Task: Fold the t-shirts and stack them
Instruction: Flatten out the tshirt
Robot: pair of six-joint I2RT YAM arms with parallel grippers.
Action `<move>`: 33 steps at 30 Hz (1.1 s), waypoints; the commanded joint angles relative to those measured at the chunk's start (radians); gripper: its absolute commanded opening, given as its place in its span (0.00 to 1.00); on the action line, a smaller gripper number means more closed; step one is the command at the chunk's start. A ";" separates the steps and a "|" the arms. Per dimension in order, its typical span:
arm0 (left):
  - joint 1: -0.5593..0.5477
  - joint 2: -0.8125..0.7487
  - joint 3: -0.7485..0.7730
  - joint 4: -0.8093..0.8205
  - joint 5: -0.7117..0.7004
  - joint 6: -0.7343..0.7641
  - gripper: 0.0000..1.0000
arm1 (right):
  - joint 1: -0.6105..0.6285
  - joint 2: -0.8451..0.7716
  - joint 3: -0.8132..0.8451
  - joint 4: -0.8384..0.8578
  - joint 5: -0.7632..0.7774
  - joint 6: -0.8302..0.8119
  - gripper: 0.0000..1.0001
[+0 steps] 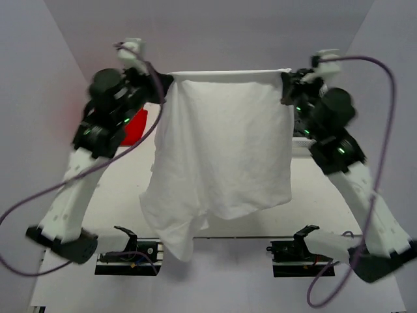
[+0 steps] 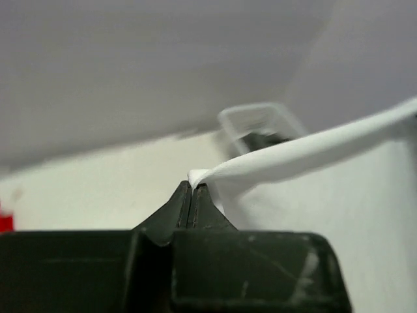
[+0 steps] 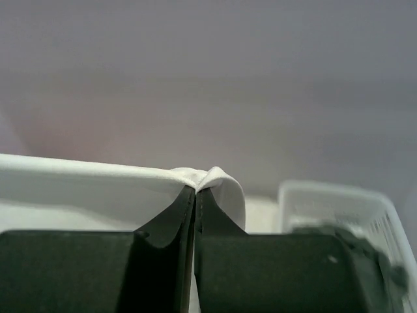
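The white t-shirt (image 1: 225, 143) hangs in the air, stretched flat between both grippers, its lower part drooping toward the near table edge. My left gripper (image 1: 168, 83) is shut on its top left corner; in the left wrist view the cloth (image 2: 293, 153) sticks out of the closed tips (image 2: 191, 186). My right gripper (image 1: 285, 85) is shut on the top right corner; the cloth (image 3: 98, 173) shows pinched at its tips (image 3: 196, 189). A bright red t-shirt (image 1: 135, 127) lies on the table behind the left arm, mostly hidden. The dark grey t-shirt (image 3: 345, 238) lies in the basket.
A white lattice basket (image 3: 365, 202) stands at the right back of the table, behind the right arm (image 1: 301, 145); it also shows in the left wrist view (image 2: 257, 124). The two arm bases sit at the near edge.
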 commanded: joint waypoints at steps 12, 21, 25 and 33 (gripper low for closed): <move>0.092 0.849 0.223 -0.243 -0.442 -0.161 1.00 | -0.155 0.808 0.165 -0.226 -0.039 0.149 0.44; 0.101 0.643 -0.098 -0.086 -0.409 -0.171 1.00 | -0.138 0.686 -0.026 -0.144 -0.214 0.149 0.90; 0.101 0.567 -0.263 -0.050 -0.396 -0.159 1.00 | -0.103 0.568 -0.257 -0.046 -0.275 0.227 0.90; 0.079 0.681 -0.278 -0.032 -0.429 -0.015 1.00 | -0.040 0.479 -0.545 0.040 -0.355 0.312 0.90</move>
